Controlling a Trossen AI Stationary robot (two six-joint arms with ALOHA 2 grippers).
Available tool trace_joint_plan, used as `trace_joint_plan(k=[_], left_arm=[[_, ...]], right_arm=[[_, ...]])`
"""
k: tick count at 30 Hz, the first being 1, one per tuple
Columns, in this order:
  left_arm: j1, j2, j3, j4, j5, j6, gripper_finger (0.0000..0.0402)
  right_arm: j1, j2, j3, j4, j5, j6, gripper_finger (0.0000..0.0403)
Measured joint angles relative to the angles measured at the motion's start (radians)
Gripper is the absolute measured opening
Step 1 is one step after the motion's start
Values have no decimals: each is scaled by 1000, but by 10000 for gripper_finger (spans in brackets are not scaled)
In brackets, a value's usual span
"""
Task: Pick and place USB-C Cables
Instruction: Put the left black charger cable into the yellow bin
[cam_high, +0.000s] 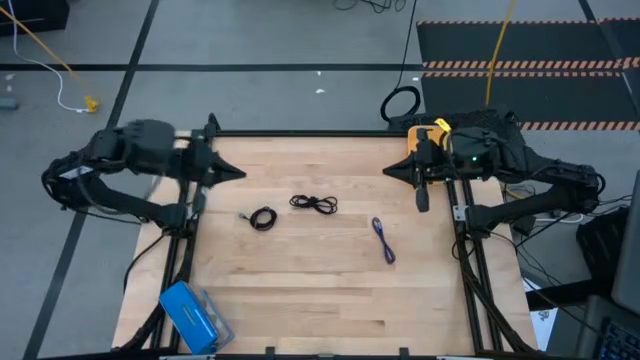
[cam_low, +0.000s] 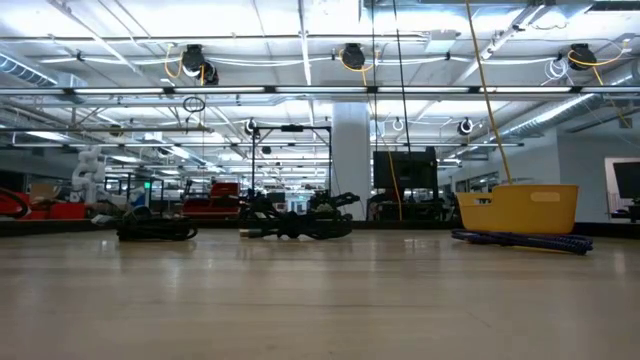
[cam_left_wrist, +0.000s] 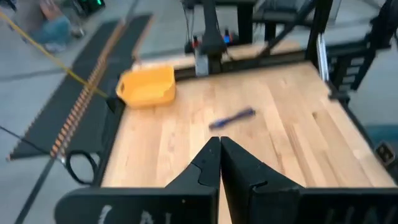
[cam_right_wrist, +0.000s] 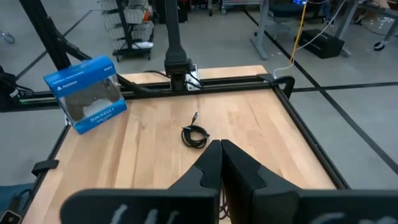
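- Three thin USB-C cables lie mid-worktop: a tight black coil (cam_high: 262, 219) left, a looser black bundle (cam_high: 313, 204) centre, a purple-blue one (cam_high: 383, 240) right.
- Likely light and floppy; pinching the bunched loops seems safest.
- The yellow plastic bin (cam_high: 428, 136) sits far right.
- Left tool (cam_high: 232, 173) and right tool (cam_high: 392, 171) hover at the far edge, both closed, empty.

A blue cardboard box with a clear window (cam_right_wrist: 87, 93) carries a white PlayStation logo and wordmark along its top band and "DualShock 4" on its lower edge.
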Motion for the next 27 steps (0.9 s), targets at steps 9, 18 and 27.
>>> trace_joint_plan(k=[9,18,27], left_arm=[[-53,95,-2,-36,0,-10,7],[-67,100,-2,-37,-30,-9,17],[-57,68,-1,40,-128,11,4]], right_arm=[[0,1,-99,113,0,0,0],[0,1,-115,136,0,0,0],[0,7,-60,156,2,-20,0]])
